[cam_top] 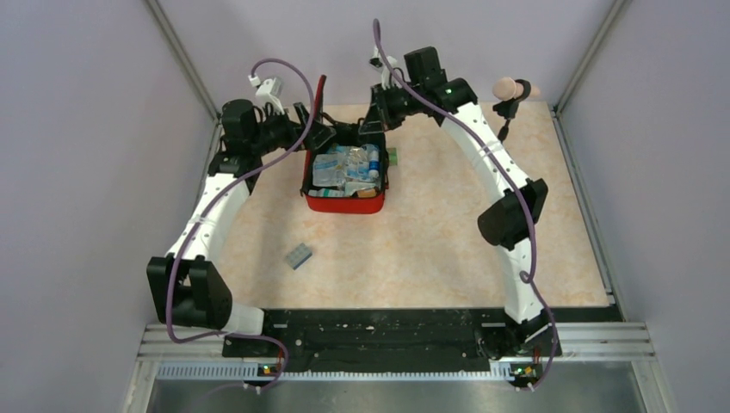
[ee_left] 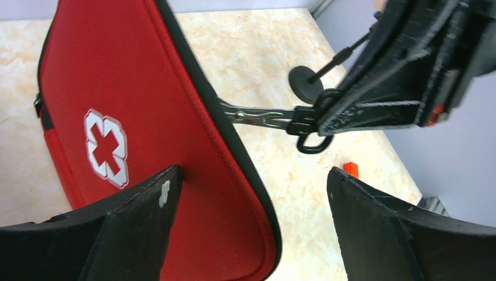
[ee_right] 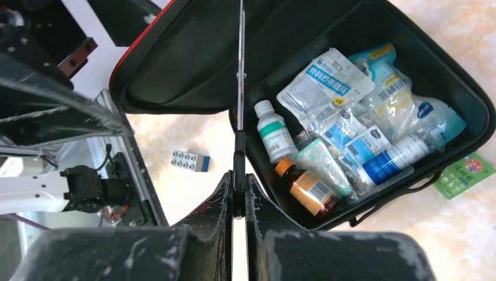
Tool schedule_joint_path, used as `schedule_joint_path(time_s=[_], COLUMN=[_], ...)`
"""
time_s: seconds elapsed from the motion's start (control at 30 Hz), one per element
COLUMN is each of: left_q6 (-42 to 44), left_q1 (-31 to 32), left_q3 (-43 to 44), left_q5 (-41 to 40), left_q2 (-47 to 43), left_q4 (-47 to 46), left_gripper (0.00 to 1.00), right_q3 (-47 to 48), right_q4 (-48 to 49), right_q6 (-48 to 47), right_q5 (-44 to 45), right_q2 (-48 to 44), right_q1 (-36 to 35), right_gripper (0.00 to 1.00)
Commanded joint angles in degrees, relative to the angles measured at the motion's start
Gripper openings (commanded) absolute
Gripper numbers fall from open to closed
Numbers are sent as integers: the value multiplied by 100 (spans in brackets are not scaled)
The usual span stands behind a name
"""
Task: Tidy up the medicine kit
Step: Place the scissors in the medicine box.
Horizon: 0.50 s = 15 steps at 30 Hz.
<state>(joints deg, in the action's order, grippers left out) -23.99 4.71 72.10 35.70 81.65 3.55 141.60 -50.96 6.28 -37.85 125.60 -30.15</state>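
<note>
The red medicine kit (cam_top: 344, 203) lies open at the back middle of the table, its lid (cam_top: 321, 93) standing upright. The lid's outside with the white cross (ee_left: 105, 149) fills the left wrist view. Inside the kit (ee_right: 456, 88) are bottles, tubes and sachets. My right gripper (ee_right: 238, 182) is shut on the black handle of a pair of scissors, whose metal blades reach behind the lid's edge; the scissors also show in the left wrist view (ee_left: 263, 116). My left gripper (ee_left: 252, 174) is open, its jaws wide apart either side of the lid's black-edged corner, not touching it.
A blue-grey toy brick (cam_top: 299, 255) lies on the table in front of the kit. A green packet (cam_top: 392, 157) lies by the kit's right side. A small orange-red block (ee_left: 350, 169) lies well to the right of the kit, and a black round-based stand (ee_left: 305, 84) sits at the back right, near the wall.
</note>
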Motion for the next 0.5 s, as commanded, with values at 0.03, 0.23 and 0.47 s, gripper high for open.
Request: schedule_joint_path(time_s=[0.03, 0.23, 0.47], left_q6=[910, 1089, 1416], left_q1=[142, 261, 560], left_q3=[497, 856, 1263], left_q5=[548, 673, 653], left_q2=[61, 406, 721], left_q4=[265, 585, 905], left_gripper=[97, 97, 98], right_q3=[-282, -628, -844], right_q4=[99, 165, 165], right_q6=[534, 748, 901], right_q5=[-666, -1303, -1687], right_q2=[-146, -185, -300], right_q1=[246, 524, 749], right_gripper=[0, 2, 5])
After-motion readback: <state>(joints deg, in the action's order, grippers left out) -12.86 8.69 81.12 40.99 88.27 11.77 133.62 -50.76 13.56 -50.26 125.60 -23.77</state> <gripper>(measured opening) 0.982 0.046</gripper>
